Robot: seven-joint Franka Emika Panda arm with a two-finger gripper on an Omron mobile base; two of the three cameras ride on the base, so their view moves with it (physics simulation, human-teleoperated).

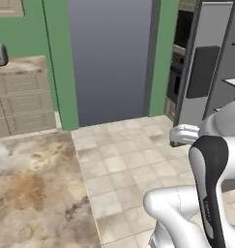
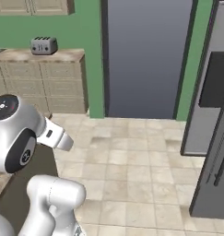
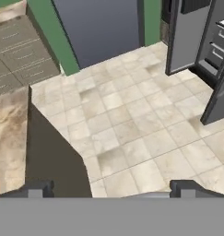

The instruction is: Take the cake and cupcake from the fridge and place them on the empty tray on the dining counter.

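White arm links (image 1: 206,193) are crowding the left base view, beside the marbled bench (image 1: 36,189); the fridge (image 1: 206,77) is standing open, likely for reaching in. From the right, a toaster (image 2: 44,45) is sitting far off. Looking along the hand, the tool (image 3: 111,188) is spreading wide, empty, over floor tiles (image 3: 132,124). No cake, cupcake or writing can be made out.

Beige tiled floor (image 3: 132,120) below and ahead of the gripper (image 3: 111,189); marbled dining counter (image 3: 7,133) to its left.
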